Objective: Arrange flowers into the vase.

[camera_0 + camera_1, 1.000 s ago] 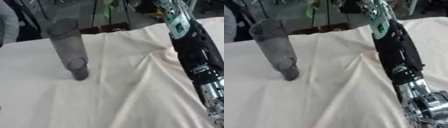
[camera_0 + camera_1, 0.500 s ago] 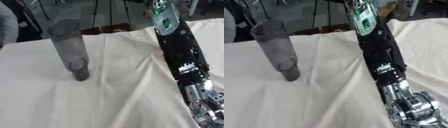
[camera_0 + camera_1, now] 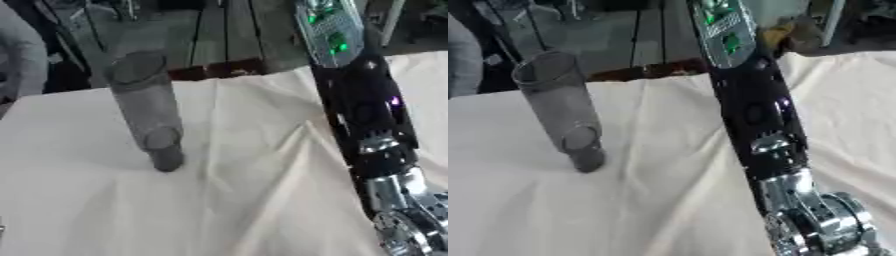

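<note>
Vase (image 3: 149,110) stood upright, empty, on the cloth (image 3: 236,190), left of the right arm (image 3: 754,115). Neither hand showed, so their fingers could not be told; no flowers were visible.

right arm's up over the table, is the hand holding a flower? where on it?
Cannot tell. The right arm runs past the top edge, so its hand is out of view. No flower shows; the vase stands untouched on the cloth.

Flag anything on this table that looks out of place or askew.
The cloth is rumpled, with creases running toward the right arm. The grey vase stands on it, empty, leaning in the picture. No flowers show on the cloth.
</note>
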Tool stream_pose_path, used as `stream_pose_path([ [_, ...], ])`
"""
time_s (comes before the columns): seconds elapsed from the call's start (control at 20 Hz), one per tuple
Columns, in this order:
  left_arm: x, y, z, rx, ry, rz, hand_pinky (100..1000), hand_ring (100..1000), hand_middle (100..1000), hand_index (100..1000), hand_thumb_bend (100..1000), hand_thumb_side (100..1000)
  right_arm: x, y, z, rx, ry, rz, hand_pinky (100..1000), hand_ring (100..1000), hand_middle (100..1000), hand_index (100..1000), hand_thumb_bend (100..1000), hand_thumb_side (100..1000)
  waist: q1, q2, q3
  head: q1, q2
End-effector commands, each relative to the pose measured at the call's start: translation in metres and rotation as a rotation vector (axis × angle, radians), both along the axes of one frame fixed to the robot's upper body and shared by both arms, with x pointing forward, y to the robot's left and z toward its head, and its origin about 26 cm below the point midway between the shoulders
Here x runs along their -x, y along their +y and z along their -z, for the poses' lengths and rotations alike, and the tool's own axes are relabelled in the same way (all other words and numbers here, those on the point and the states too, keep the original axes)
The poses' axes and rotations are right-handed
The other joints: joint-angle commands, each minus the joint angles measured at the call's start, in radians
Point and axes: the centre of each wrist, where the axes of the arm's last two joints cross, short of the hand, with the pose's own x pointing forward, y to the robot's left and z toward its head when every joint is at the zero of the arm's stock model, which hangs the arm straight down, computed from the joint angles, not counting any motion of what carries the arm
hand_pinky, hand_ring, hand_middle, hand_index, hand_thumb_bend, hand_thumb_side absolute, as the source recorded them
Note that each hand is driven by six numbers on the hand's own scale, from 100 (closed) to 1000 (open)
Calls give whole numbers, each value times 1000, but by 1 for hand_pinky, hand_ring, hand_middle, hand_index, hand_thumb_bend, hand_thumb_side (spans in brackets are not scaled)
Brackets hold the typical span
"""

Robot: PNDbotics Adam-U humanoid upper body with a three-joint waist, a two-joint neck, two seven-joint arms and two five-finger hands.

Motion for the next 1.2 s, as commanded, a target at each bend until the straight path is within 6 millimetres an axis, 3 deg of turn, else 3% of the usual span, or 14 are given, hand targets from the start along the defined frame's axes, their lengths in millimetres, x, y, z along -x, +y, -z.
stream_pose_path([
  [0.05,2,1,-7,-6,-25,2,741,888,898,978,100,1000,12,8,-22,-68,-39,-51,100,100,100,100,224,471,-4,-25,3,2,-1],
  [0.65,2,0,-7,-10,-24,11,740,886,895,978,100,1000,38,43,-41,-263,-49,-250,100,100,100,100,150,453,-9,-20,14,-10,13],
  [1.2,2,-1,-7,-16,-22,19,740,884,889,978,100,1000,64,76,-54,-387,-128,-469,100,100,100,100,100,468,-15,-15,29,-25,4],
])
